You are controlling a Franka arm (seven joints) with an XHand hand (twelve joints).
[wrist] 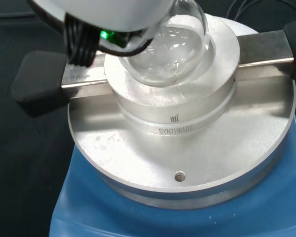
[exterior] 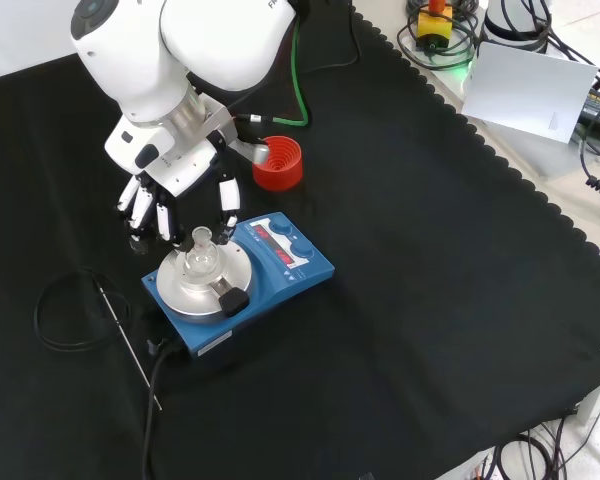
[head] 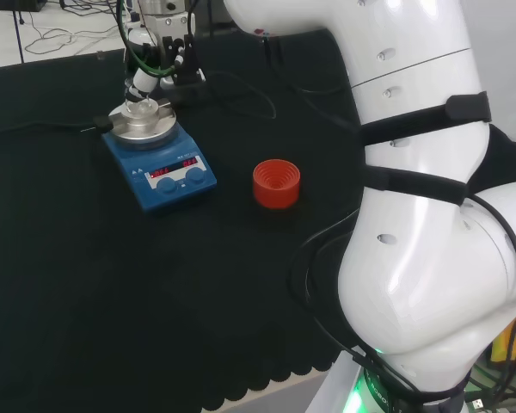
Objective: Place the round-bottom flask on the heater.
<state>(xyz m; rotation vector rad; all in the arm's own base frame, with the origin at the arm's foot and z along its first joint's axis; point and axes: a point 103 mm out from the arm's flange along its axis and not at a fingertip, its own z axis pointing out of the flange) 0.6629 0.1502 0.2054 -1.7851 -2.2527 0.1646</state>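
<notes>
Round-bottom flask [exterior: 201, 258] held just over the metal block of the heater [exterior: 238, 280]; hand [exterior: 175, 195] still closed around the flask's neck. Placement not yet done; next, lower the flask into the block and release.

I work in a laboratory. A blue heater [exterior: 242, 275] with a metal block stands on the black bench cloth [exterior: 430, 300]; a clear round-bottom flask [exterior: 201, 256] is held just over it, a red ribbed stand [exterior: 278, 163] behind it, front view.
</notes>
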